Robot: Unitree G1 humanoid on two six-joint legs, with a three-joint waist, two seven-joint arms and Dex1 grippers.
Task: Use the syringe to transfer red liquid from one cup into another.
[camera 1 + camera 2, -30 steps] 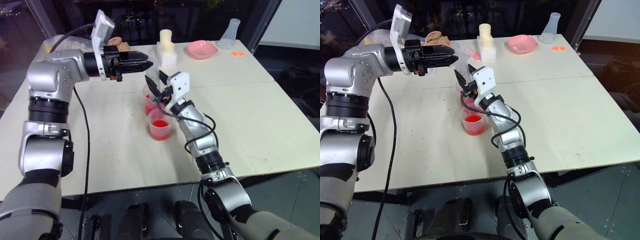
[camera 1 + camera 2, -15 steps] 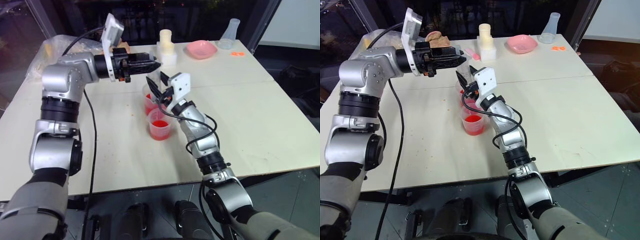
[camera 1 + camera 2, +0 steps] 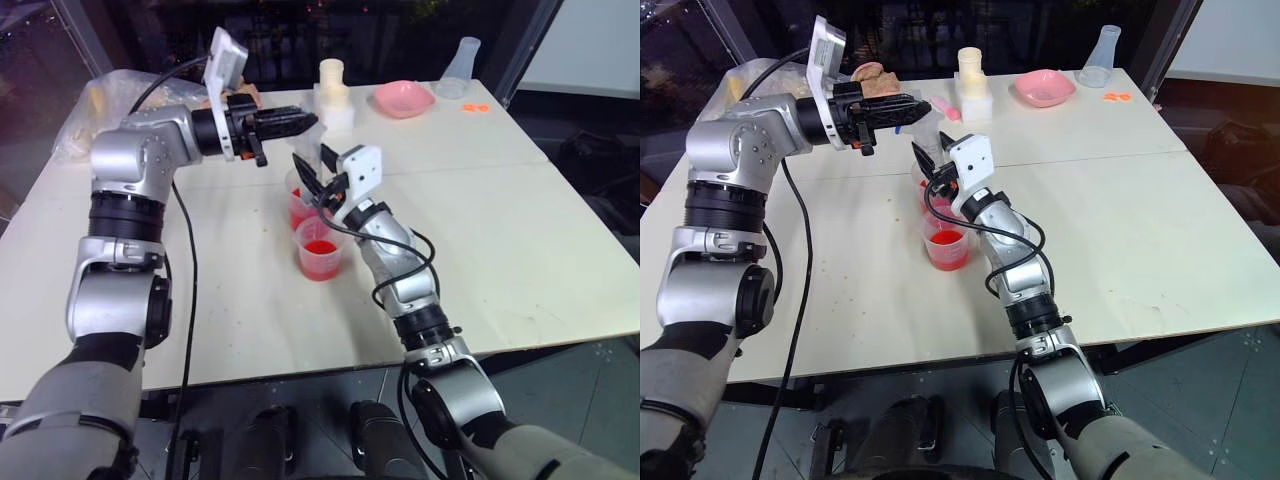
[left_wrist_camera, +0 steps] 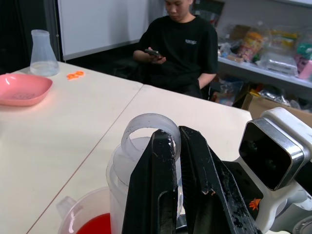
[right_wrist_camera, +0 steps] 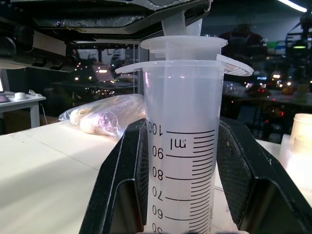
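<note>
Plunger gripped, draw about to start.

Eye view: right gripper (image 3: 312,170) clamps the syringe (image 3: 312,150) upright over the far cup (image 3: 300,205); near cup (image 3: 320,248) holds red liquid too.
Left wrist: left gripper (image 4: 176,141) pinches the plunger (image 4: 146,134).
Right wrist: barrel looks empty; transfer remains.

A pale, cream-coloured counter (image 3: 520,220) carries everything, with a seam running across it. Near its middle stand two clear cups tinted red: one cup (image 3: 319,250) in front, the other cup (image 3: 300,205) just behind it, both holding red liquid (image 3: 319,249). Along the far edge sit a pink dish (image 3: 404,98), a clear flask (image 3: 459,67), small orange bits (image 3: 476,106) beside it, a cream-white container (image 3: 333,93), and a crumpled plastic bag (image 3: 105,100) at the far left corner.
</note>
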